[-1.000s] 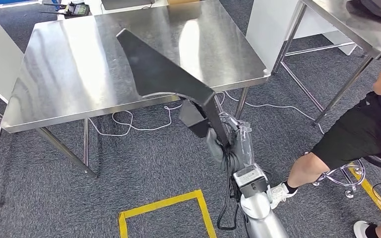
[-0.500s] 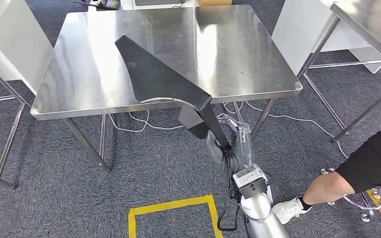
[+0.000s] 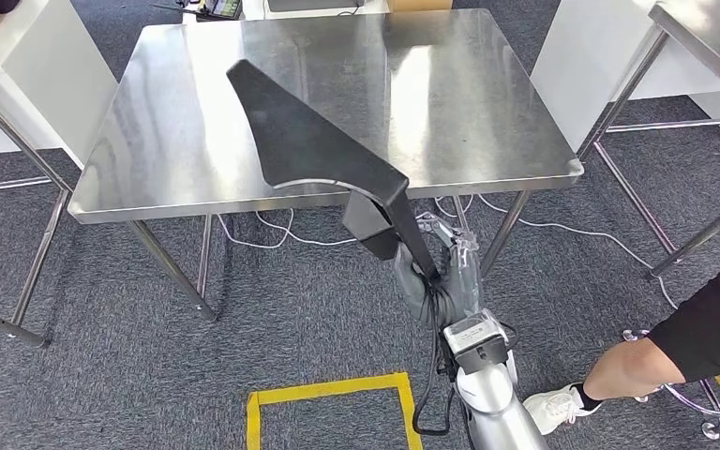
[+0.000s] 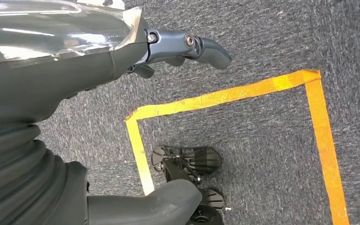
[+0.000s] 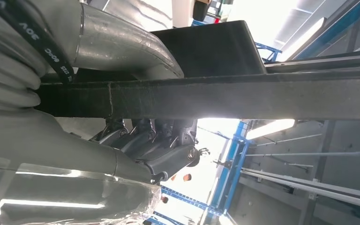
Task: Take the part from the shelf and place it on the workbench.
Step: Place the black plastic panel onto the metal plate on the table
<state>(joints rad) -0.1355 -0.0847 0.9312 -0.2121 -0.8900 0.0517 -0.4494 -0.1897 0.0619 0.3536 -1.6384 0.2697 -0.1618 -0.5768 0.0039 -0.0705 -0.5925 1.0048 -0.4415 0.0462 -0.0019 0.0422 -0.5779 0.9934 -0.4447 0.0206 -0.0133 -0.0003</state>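
Observation:
The part (image 3: 309,150) is a large flat black panel with a curved cut-out and a boxy black block under its near end. My right hand (image 3: 441,281) grips it by the thin near edge, and it rises tilted from the hand. Its far tip hangs above the steel workbench (image 3: 469,103), past the front edge, without touching the top. In the right wrist view the part (image 5: 262,98) crosses as a dark bar with the fingers (image 5: 159,145) wrapped around it. My left hand (image 4: 51,93) hangs over the carpet, its fingers (image 4: 201,47) apart and holding nothing.
A person's leg (image 3: 675,347) and white shoe are at the lower right beside a chrome stool base (image 3: 703,403). Yellow tape (image 3: 328,389) marks a square on the carpet. White cables (image 3: 272,230) lie under the workbench. Another steel table (image 3: 712,28) stands at the upper right.
The camera has turned, so the workbench now sits more squarely ahead and the person has slid toward the right edge. The part stays in my right hand in the same pose.

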